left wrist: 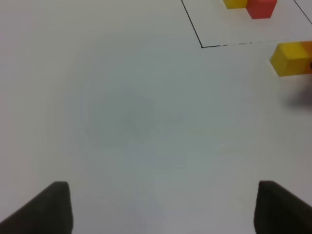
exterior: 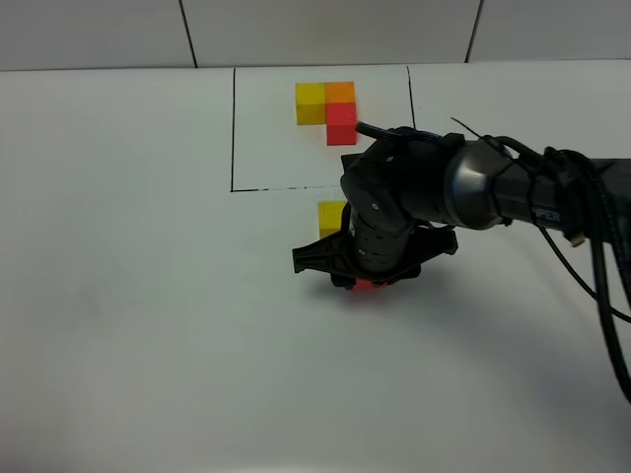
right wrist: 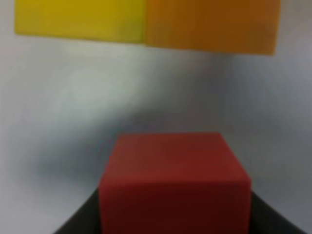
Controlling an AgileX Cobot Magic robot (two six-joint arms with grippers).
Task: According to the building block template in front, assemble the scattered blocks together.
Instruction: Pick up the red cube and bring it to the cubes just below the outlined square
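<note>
Right gripper [exterior: 363,280], matte black, had its jaws closed against the two sides of the red cube [right wrist: 175,178], low over the middle of the white table [exterior: 118,325]. White lettering on the right arm [exterior: 493,187] was partly hidden; only "PER" could be read. All the cubes were plain, smooth and sharp-edged, with no marks on them. Toward the far edge from the red cube, and apart from it, the yellow cube [right wrist: 80,19] and orange cube [right wrist: 212,24] sat side by side, touching. They lay just outside the near line of a thin black outline [exterior: 234,128]. Inside that outline, near the table's far edge, lay the template [exterior: 327,105], an L with yellow and orange in a row and red below orange. Left gripper [left wrist: 163,209] was spread wide over bare table, holding nothing, well apart from the cubes.
</note>
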